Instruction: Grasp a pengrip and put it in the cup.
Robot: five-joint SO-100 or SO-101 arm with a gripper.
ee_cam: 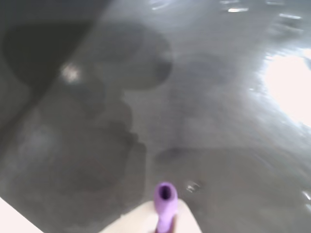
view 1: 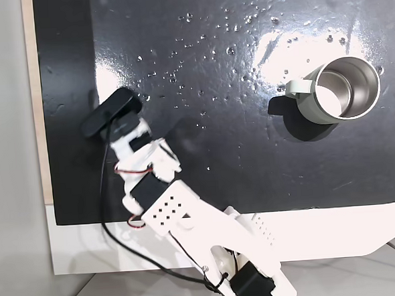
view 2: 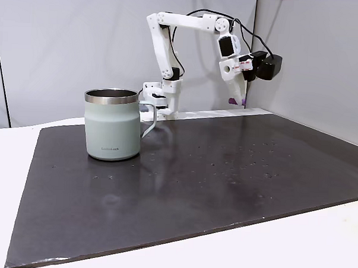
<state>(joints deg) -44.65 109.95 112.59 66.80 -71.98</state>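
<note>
I see glare washing over the dark mat (view 1: 206,181) left of the cup (view 1: 338,89); my wrist view is blurred throughout.

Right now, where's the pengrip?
In the gripper, lifted off the black mat: the pengrip shows at the fingertips in a fixed view, right of the cup.

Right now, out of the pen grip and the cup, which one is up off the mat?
The purple pengrip: it hangs pinched in the gripper, lifted clear of the dark mat. The grey-green cup stands upright on that mat, well apart from the arm.
</note>
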